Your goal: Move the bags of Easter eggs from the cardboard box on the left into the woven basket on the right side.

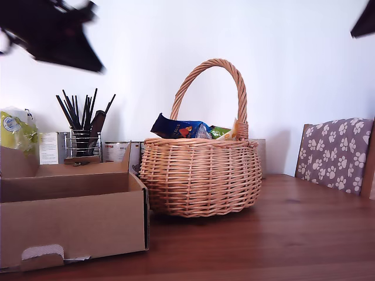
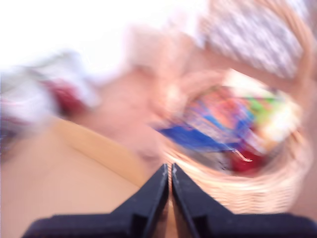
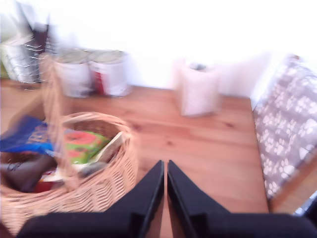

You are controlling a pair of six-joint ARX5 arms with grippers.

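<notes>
The round light-brown wicker basket with a tall arched handle [image 1: 202, 181] stood near the middle of the brown wooden desk [image 1: 281, 234]. Just beside it, on the exterior view's left, sat the shallow plain brown cardboard box with upright flaps [image 1: 70, 228]; its floor was hidden behind its front wall in that view.

The bags of Easter eggs lay inside the basket. A glossy dark blue bag with orange print [image 1: 176, 127] poked above the rim, and a green-printed bag [image 1: 220, 132] rested just beside it, toward the exterior view's right. The second wrist view showed the same blue bag [image 3: 22, 136] and green bag [image 3: 81, 146] lying among other packets within the basket's wall [image 3: 99, 193].

The first tool [image 2: 170, 171] was narrow, its black jaws pressed almost together with nothing between them. Its view was badly blurred, yet the basket [image 2: 257, 193] and the blue bag [image 2: 198, 139] could be made out beyond the tips. The second tool [image 3: 165, 166] was equally narrow and empty, above bare desk [image 3: 198, 144] beside the basket.

Dark arm parts showed at both upper corners of the exterior view; which arm was which could not be told.

A yellow-green bag with a round label [image 1: 14, 132] and a wire holder of black sticks [image 1: 82, 126] stood behind the box. A grey paw-print chair cushion [image 1: 334, 155] showed at the exterior view's right.
</notes>
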